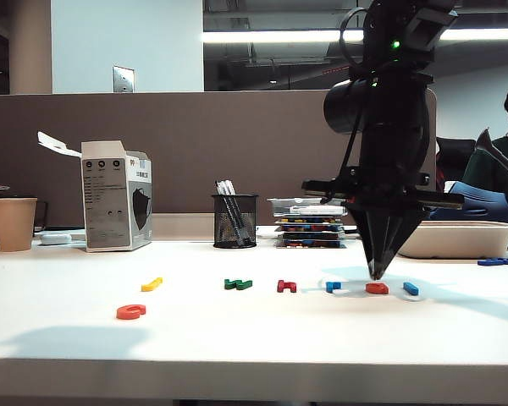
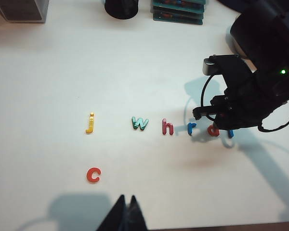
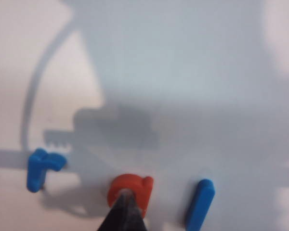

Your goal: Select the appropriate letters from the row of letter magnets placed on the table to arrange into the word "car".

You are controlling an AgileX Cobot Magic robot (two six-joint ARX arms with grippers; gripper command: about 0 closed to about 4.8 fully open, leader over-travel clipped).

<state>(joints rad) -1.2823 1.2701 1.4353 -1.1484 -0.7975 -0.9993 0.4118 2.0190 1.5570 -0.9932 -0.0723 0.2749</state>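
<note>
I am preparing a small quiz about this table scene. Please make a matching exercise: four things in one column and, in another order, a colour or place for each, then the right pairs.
Things:
1. letter c
2. letter j
3. letter r
4. right gripper

Colour or place:
A. yellow, at the left end of the row in the exterior view
B. shut tips just above the orange-red letter a
C. orange-red, lying alone in front of the row, near the left gripper
D. light blue, just beside the a

Pairs: 1-C, 2-A, 3-D, 4-B
</note>
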